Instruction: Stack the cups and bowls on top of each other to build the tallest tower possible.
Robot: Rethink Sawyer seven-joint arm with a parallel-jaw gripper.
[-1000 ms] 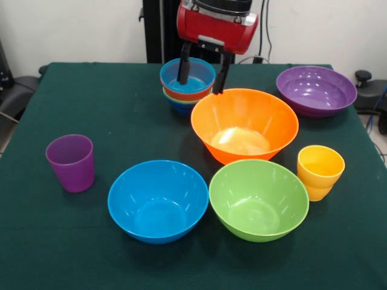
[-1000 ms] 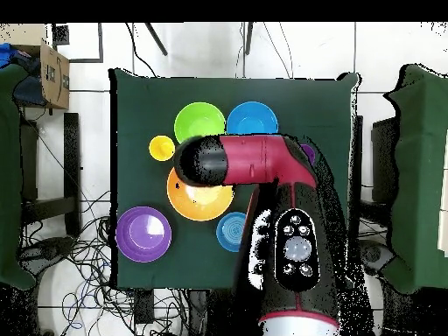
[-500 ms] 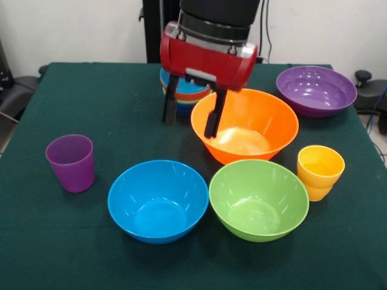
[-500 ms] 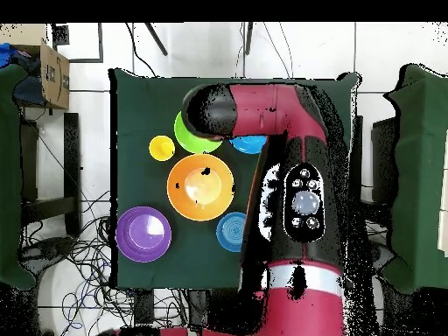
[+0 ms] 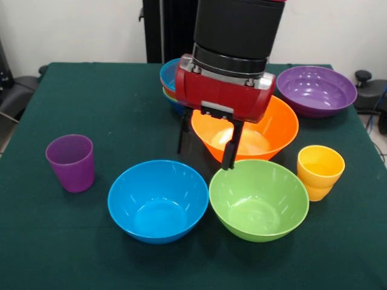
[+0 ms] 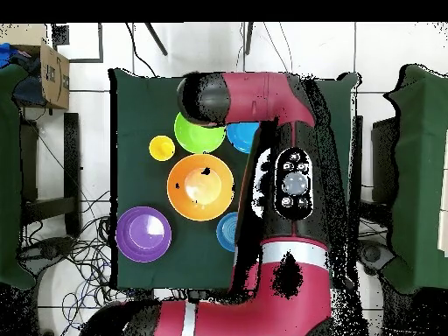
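My gripper (image 5: 204, 159) is open and empty. It hangs high above the large green bowl (image 5: 259, 198). In the front view one finger shows outside the large orange bowl's left side and the other at its near rim. The tower of small nested bowls (image 5: 169, 77), light blue on top, stands behind the gripper and is partly hidden. The purple cup (image 5: 71, 162) stands at the left and the yellow cup (image 5: 319, 171) at the right. The wide purple bowl (image 5: 315, 89) sits at the far right.
The table (image 5: 91, 96) has a dark green cloth. In the overhead view the arm (image 6: 262, 96) covers the purple cup and part of the blue bowl (image 6: 241, 138). The orange bowl (image 6: 200, 186), yellow cup (image 6: 161, 148) and purple bowl (image 6: 143, 234) show there.
The gripper has moved from the small bowl stack toward the near side, across the orange bowl's left edge. It stays open and empty. The bowls and cups have not moved.
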